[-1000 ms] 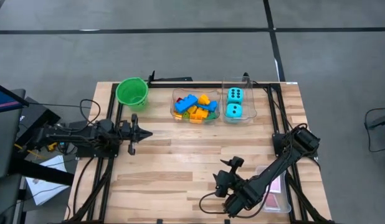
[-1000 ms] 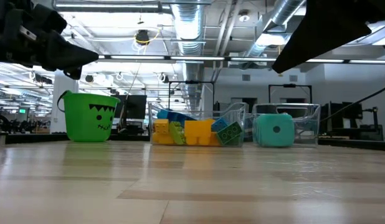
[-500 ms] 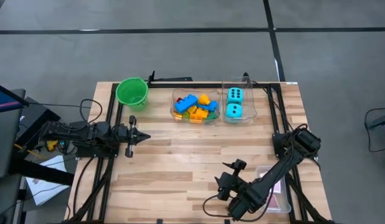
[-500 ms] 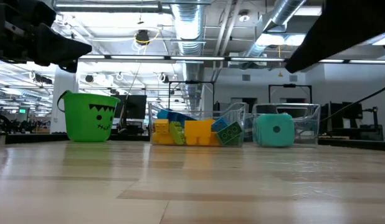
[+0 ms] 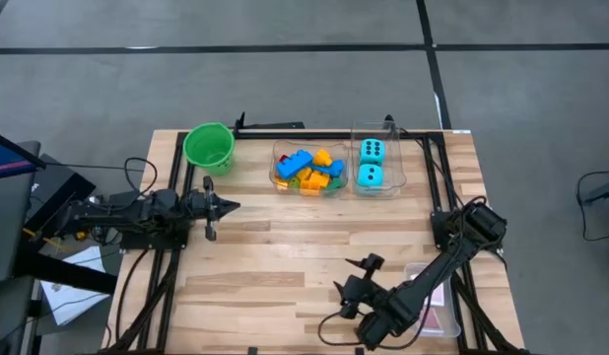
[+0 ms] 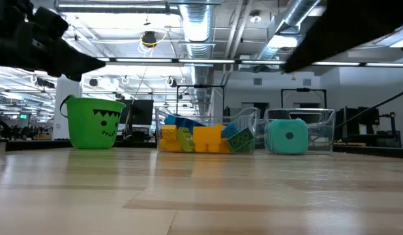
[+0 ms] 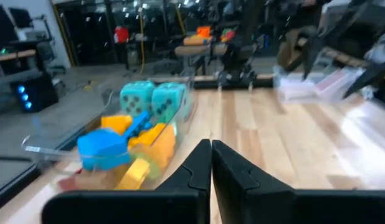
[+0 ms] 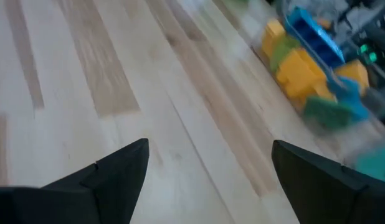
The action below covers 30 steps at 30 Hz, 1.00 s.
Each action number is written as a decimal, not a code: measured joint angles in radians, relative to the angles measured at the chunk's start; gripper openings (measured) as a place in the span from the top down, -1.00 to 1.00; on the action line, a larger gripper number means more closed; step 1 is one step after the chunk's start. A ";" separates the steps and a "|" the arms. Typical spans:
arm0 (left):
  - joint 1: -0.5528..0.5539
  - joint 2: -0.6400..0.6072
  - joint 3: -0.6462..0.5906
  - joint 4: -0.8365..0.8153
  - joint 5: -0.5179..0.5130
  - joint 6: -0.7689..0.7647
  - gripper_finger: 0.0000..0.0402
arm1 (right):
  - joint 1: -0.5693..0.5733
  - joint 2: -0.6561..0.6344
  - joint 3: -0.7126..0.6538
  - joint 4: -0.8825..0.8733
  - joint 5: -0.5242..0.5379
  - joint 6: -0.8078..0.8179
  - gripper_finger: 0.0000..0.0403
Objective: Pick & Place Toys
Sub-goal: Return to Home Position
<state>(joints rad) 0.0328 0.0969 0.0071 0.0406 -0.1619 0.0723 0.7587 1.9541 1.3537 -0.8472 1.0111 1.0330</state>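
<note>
Against the plank-wood table (image 5: 285,247)'s far edge, chunky plastic building blocks (image 5: 309,170) (blue, yellow, orange, green) fill one clear tub (image 5: 277,163); two cyan dice (image 5: 371,164) with black dots sit in the neighbouring tub (image 5: 395,177). The left gripper (image 5: 231,206) hovers at the left edge, fingers pressed together, empty — the right gripper (image 5: 354,274), near the front, has its fingers spread wide, holding nothing.

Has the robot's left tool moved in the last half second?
Yes. Seen from above, the left tool has edged toward the green bucket and slightly further in over the table.
</note>
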 joint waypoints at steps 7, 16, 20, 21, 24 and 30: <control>0.019 0.112 -0.001 0.064 -0.009 -0.001 0.94 | -0.092 0.000 0.000 0.352 -0.032 -0.442 -0.51; 0.019 0.210 -0.001 0.096 -0.005 -0.001 0.94 | -0.247 0.000 0.000 0.943 -0.498 -1.021 -0.25; 0.019 0.237 -0.001 0.097 -0.004 -0.002 0.92 | -0.334 0.000 0.001 1.078 -0.774 -1.155 -0.05; 0.019 0.242 -0.001 0.097 -0.004 -0.002 0.93 | -0.357 0.000 0.001 1.082 -0.826 -1.174 0.01; 0.019 0.256 -0.001 0.097 -0.003 -0.002 0.93 | -0.421 0.000 0.001 1.059 -0.959 -1.202 0.23; 0.019 0.261 -0.001 0.098 -0.003 -0.002 0.94 | -0.513 0.000 0.001 0.960 -1.182 -1.212 0.71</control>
<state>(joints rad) 0.0517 0.3581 0.0063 0.1390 -0.1646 0.0708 0.2462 1.9541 1.3543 0.1129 -0.1708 -0.1786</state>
